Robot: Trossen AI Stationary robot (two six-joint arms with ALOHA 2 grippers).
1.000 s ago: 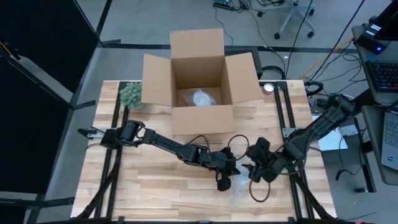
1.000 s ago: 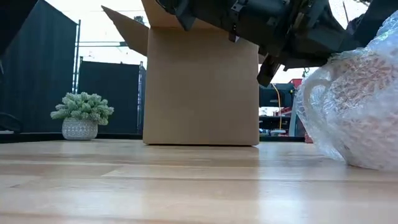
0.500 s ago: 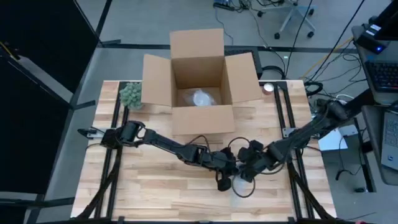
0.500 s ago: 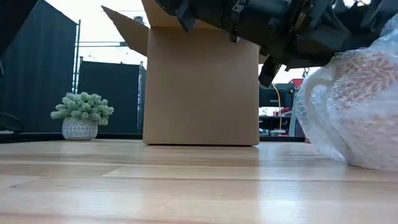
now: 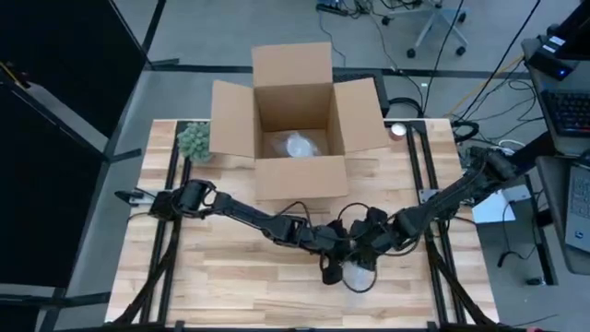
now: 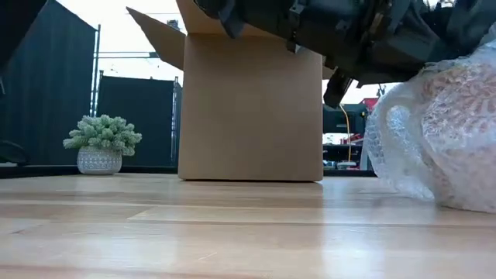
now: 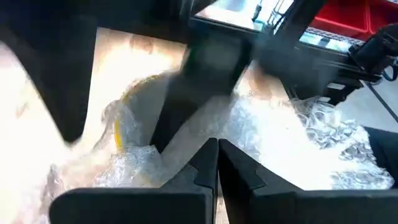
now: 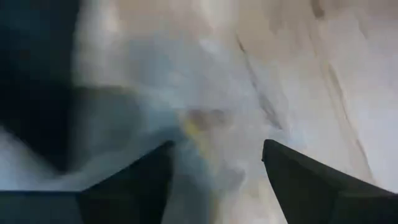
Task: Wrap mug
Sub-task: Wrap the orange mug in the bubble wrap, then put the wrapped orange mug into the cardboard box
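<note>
The mug (image 6: 459,128), white with a red pattern, lies in clear bubble wrap (image 5: 352,275) on the wooden table, near its front edge and right of centre. My left gripper (image 5: 330,268) reaches in from the left and is shut at the wrap's left side. My right gripper (image 5: 366,255) comes from the right with its fingers open over the bundle's far right side. A yellow part of the mug (image 7: 118,127) shows through the wrap. My left gripper pinches bubble wrap (image 7: 186,158) between its two shut fingers at the bundle's left side, reaching down on a slant from the table's left; one layer or several, I cannot tell. The bundle rests on the table. My right gripper has one dark finger (image 7: 198,93) lying against the wrap beside the mug, coming from the table's right. The other finger's contact is hidden.
An open cardboard box (image 5: 297,120) stands at the table's far middle with a wrapped item (image 5: 300,146) inside. A small potted plant (image 5: 194,141) sits at the far left. Bare wood lies across the left and near part of the table (image 5: 221,277).
My right gripper has moved toward the table's left, in over the wrapped mug. The handle loop seen earlier in the low view still shows through the wrap.
</note>
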